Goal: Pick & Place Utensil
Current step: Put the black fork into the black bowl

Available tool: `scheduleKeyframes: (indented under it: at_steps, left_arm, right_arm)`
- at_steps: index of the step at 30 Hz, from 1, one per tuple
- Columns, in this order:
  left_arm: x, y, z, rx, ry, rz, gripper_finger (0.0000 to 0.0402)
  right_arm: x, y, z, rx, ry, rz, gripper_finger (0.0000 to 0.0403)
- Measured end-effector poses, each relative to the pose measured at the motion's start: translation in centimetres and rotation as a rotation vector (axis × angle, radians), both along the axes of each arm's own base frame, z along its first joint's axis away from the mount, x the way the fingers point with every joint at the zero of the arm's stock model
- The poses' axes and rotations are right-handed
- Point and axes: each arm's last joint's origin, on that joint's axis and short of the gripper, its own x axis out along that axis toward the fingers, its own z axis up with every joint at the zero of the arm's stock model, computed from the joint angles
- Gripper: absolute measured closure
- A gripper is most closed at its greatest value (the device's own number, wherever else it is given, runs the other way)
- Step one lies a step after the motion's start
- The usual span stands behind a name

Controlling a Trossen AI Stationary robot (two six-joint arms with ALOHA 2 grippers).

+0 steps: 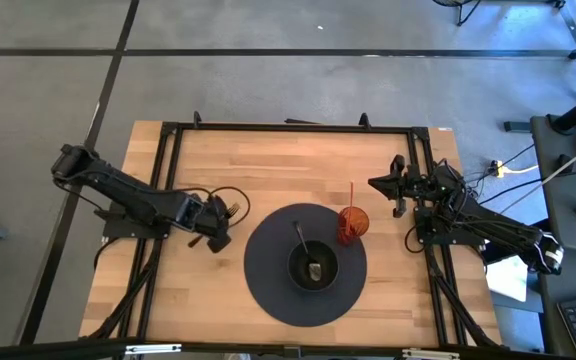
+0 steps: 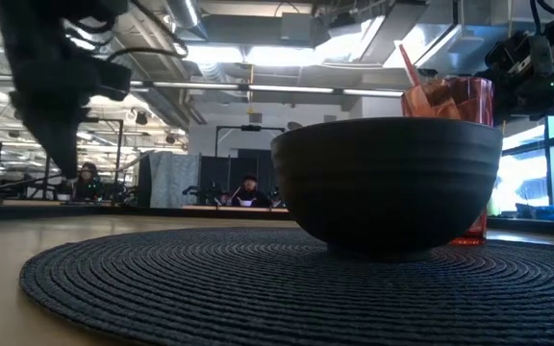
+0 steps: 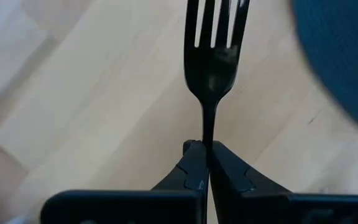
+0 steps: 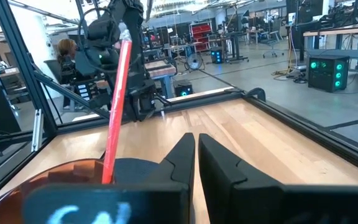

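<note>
My left gripper (image 3: 207, 149) is shut on a black fork (image 3: 211, 56), over the bare wood just left of the dark round placemat (image 1: 268, 285). In the high view this gripper (image 1: 218, 235) hides part of the fork. A dark bowl (image 1: 313, 268) with a spoon in it stands on the placemat, and it also shows in the low view (image 2: 388, 183). A red cup (image 1: 354, 222) with a red straw stands at the placemat's far right edge. My right gripper (image 4: 196, 152) is shut and empty, and sits right of the cup near the table's right rail (image 1: 386, 185). My left gripper pinches the fork's thin handle (image 3: 207, 134) between its two fingers, just behind the neck. The fingers point down, across the fork. The tines stick out sideways from the fingertips, over the wood. How much handle lies between the fingers is hidden by the gripper.
A black metal frame (image 1: 288, 127) runs around the wooden tabletop. Bare wood lies between the placemat and the far rail. People sit at desks in the room beyond the table (image 2: 248, 192).
</note>
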Motion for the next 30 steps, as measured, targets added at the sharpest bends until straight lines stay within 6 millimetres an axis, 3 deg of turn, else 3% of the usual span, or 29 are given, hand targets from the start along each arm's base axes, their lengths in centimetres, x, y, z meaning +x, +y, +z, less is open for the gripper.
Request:
scheduleKeyframes:
  at_steps: [3,9,15,30]
  left_arm:
    - [1.3,-0.3,0.4,0.014,0.007,-0.029,0.0398]
    - [3.5,-0.7,-1.8,-0.004,0.128,-0.097,0.0398]
    - [4.0,-0.7,-3.9,0.004,0.24,-0.142,0.0399]
    - [4.0,-0.7,-3.6,0.017,0.225,-0.157,0.0399]
  right_arm:
    - [0.0,0.0,0.0,0.001,0.002,0.0,0.0379]
    - [0.0,0.0,0.0,0.001,0.003,0.0,0.0379]
    - [0.0,0.0,-0.1,0.004,0.008,0.003,0.0379]
    - [0.0,0.0,-0.2,0.006,0.015,0.001,0.0379]
